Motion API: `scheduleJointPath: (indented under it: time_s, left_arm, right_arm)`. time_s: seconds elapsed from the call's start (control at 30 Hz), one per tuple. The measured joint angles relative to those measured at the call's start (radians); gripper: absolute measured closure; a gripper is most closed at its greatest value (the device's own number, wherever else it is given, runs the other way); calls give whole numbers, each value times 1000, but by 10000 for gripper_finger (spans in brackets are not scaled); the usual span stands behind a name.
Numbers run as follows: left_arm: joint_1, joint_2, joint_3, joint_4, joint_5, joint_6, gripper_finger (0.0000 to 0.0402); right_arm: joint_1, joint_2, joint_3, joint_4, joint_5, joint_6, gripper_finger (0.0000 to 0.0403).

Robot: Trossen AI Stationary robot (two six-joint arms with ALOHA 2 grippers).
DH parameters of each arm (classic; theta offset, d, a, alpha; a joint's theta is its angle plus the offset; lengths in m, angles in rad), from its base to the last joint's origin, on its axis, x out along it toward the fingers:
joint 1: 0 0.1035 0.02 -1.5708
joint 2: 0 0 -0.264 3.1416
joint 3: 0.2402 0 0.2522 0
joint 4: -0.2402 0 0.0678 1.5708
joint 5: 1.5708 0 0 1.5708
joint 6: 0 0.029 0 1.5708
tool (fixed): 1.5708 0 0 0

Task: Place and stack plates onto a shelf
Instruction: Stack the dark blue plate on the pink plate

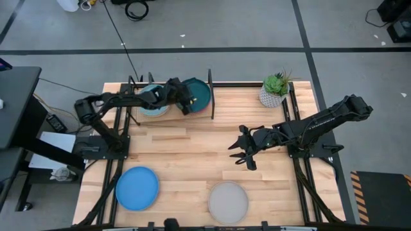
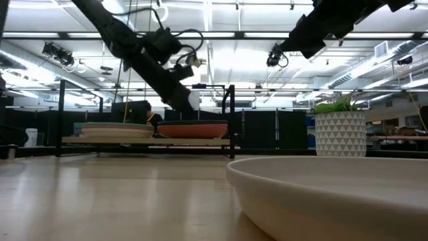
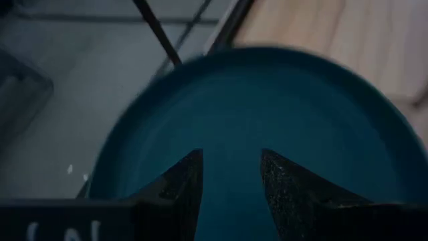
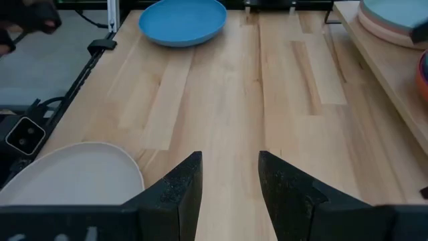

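While the left gripper (image 1: 186, 102) is closed on the rim of the dark teal plate (image 1: 198, 94) at the shelf (image 1: 212, 96), a pale blue plate (image 1: 151, 106) is seen stacked beside it. The right gripper (image 1: 241, 153) is kept above mid-table, parted & empty. Blue plate (image 1: 137, 188) & grey plate (image 1: 228, 201) are left on the tabletop (image 1: 186, 154) nr its front edge.
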Motion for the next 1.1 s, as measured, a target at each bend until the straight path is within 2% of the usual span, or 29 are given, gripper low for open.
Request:
scheduleJointPath:
  time_s: [0.3,0.43,0.67,0.97,1.1]
  left_arm:
    - [35,137,1,323,49,36,246]
    - [52,160,1,368,105,-28,246]
    - [110,188,2,276,240,-186,246]
    - [105,160,115,-92,260,-140,246]
    - [75,123,154,-89,297,-112,246]
  right_arm:
    - [1,0,0,1,0,-13,250]
    - [1,0,0,2,-1,-19,250]
    - [1,0,0,5,-2,-21,250]
    - [1,0,0,5,-3,-36,250]
    - [2,0,0,3,-4,-36,250]
